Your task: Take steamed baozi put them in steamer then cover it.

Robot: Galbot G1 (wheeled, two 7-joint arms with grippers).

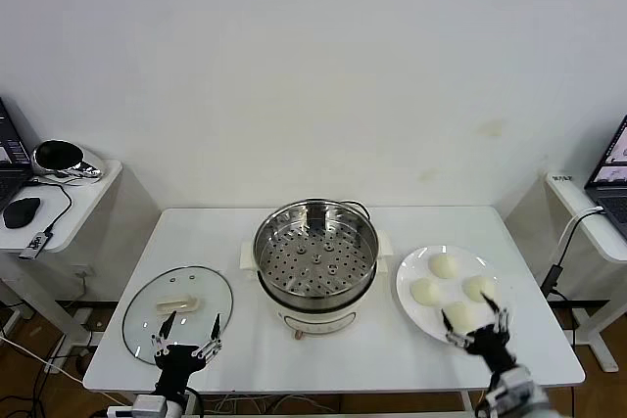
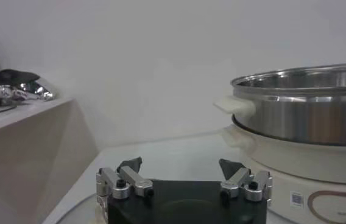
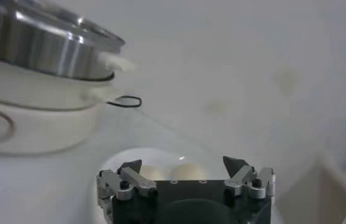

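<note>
White bench (image 1: 323, 349) seen from above, with the steamer (image 1: 315, 254) at its centre: a shiny stainless-steel pot on a white electric base, cream side handles to either side, its perforated tray bare and uncovered. The cover (image 1: 177, 306), a round clear glass lid with a metal rim and a cream rectangular handle, lies flat on the bench to the robot's left of the steamer, apart from it. A flat white plate (image 1: 409, 306) sits on the robot's right of the steamer and carries the four steamed baozi (image 1: 444, 265), smooth cream-white buns grouped close together.

Left end effector (image 1: 187, 336): fingers spread wide, holding nothing, poised at the near edge of the cover. In the left wrist view the same end effector (image 2: 180, 164) shows two dark fingertips well apart, with the steamer (image 2: 307, 122) near on one side.

Right end effector (image 1: 475, 322): fingers likewise spread and empty, hanging over the near rim of the plate, just beside the nearest bun. In the right wrist view this end effector (image 3: 183, 164) frames two pale buns (image 3: 188, 172) between its open tips, the steamer (image 3: 45, 79) farther off.

Side desks stand at both edges of the room; the left one (image 1: 83, 198) holds a black mouse (image 1: 22, 210) and a shiny metal object (image 1: 61, 157).
</note>
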